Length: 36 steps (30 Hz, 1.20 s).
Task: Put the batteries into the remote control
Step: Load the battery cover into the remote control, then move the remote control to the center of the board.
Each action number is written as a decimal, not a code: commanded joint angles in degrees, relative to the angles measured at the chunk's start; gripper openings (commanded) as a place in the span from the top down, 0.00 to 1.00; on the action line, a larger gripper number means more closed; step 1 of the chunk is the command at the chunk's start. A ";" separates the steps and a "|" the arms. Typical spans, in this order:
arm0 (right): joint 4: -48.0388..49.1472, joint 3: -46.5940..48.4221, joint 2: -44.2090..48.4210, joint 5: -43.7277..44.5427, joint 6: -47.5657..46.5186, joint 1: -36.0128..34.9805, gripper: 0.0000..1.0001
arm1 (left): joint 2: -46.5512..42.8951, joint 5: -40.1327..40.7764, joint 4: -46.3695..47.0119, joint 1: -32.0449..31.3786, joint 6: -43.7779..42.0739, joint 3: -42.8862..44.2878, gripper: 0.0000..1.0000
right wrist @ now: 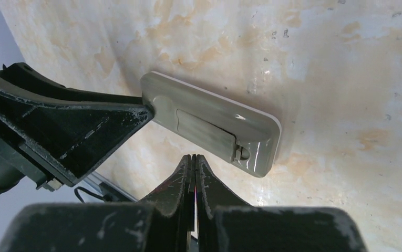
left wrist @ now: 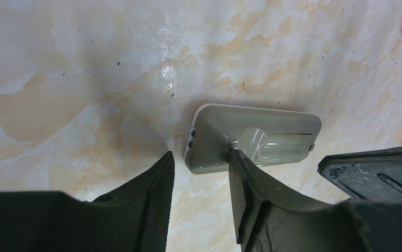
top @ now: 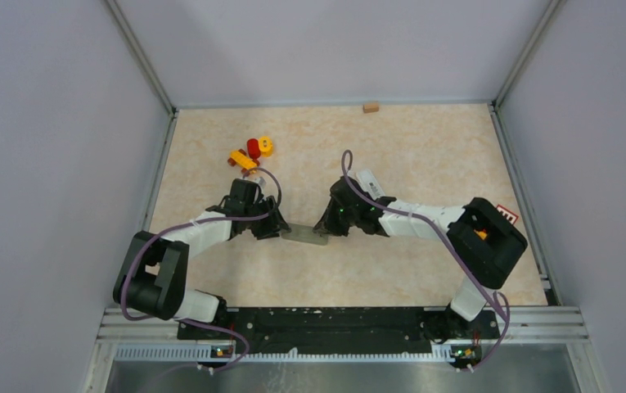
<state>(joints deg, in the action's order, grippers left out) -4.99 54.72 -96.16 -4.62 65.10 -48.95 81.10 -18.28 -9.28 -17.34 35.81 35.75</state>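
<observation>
Left of the remote (left wrist: 251, 134), the left claw (left wrist: 201, 154) is partly open and holds nothing. One black finger (left wrist: 246, 199) touches the top of the remote's end, and the other finger is down just past that end. Between the two claws the remote lies flat on the table (top: 424, 155) with its back up, and its battery cover (right wrist: 204, 131) is on. Right of the remote, the right claw (right wrist: 193, 157) is clenched tight with nothing inside it. Its tip is just beside the remote's long edge, near the little catch (right wrist: 242, 153) of the cover. I cannot see any batteries in these views. I think the job now is to get the cover off. It could go wrong if the right claw pushes and the remote slides or spins away, because only one finger is on it and the table looks slippery. The thin tip could also slip off the small catch and miss it. The remote is a flat grey plastic box with round corners and a pale rim underneath. Its cover is a smooth, shiny rectangle. The table is glossy, cream with orange-brown swirls like marble, and it shines under the light. The claw fingers are black, hard and wedge-shaped, with scuffed, scratched sides.
</observation>
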 commanded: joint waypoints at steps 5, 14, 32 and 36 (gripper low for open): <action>-0.62 2.98 -3.60 0.17 -1.65 0.17 1.00 | -1.47 1.58 -1.44 -0.01 -0.48 0.34 0.54; -2.65 2.05 -5.80 2.15 -2.08 -0.10 1.00 | -1.69 1.51 -1.35 -0.06 -0.26 0.40 0.54; -2.97 11.14 0.68 -6.00 -49.56 -1.48 0.08 | -23.94 27.38 -16.99 0.64 4.06 8.74 0.02; -6.10 11.66 -2.10 -2.61 -61.24 -3.22 0.07 | -33.71 38.96 -21.22 0.64 6.92 8.87 0.01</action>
<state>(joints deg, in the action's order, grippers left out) -6.02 64.95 -95.44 -8.27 21.39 -50.04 54.98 5.72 -24.75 -17.04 39.38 42.74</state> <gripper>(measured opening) 0.925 0.984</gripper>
